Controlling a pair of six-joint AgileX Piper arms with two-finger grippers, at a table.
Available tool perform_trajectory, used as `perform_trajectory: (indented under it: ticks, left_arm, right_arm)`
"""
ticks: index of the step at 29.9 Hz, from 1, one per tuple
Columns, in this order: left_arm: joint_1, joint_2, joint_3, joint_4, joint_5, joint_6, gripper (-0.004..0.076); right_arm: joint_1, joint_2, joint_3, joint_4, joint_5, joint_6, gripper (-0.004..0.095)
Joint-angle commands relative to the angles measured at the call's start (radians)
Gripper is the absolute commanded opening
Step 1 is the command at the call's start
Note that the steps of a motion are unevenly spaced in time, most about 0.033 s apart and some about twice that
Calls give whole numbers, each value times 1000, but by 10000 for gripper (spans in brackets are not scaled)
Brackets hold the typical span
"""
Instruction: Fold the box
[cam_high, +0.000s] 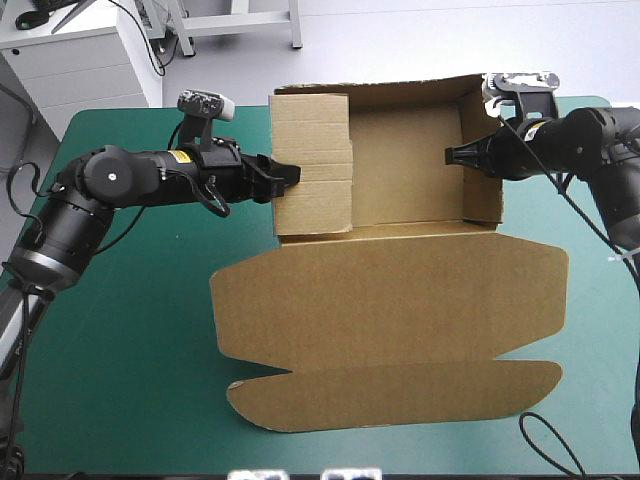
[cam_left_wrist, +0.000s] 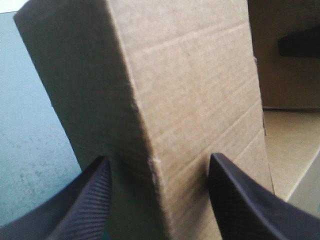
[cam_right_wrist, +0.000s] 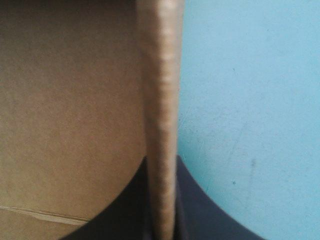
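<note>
Box: the brown box is an open tray with its walls raised, on the far half of the teal-green cover, nearer the far edge than the near one.
Axis: the whole sheet runs from the far edge toward the near edge; the tray's own longer side runs left to right, and it opens upward.
Lid: the lid lies flat on the near side of the tray, wider than the tray, and its tuck flap ends close to the near edge.
Left wall: the left wall is a broad panel folded in over the tray's floor.
Left gripper: the left gripper meets that panel from the left; its black fingers stand well apart astride the fold, board between them.
Right gripper: the right gripper has its fingers almost together, pinching the upright right wall.
Open room: bare cover is widest left of the lid and toward the near left corner; only a narrow strip lies right of the lid.
</note>
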Motion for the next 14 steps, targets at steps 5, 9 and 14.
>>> perform_trajectory:
  ticks: [5, 9, 14]
  left_arm:
    - [-109, -12, -94, 378, -73, -233, 412]
    - [-144, 12, -133, 479, -38, -313, 413]
    - [-151, 53, -153, 497, -21, -386, 413]
  right_arm:
    - [62, -10, -28, -28, -103, 72, -12]
    - [101, 7, -28, -31, -128, 97, -12]
    - [118, 8, -28, -20, -149, 106, -12]
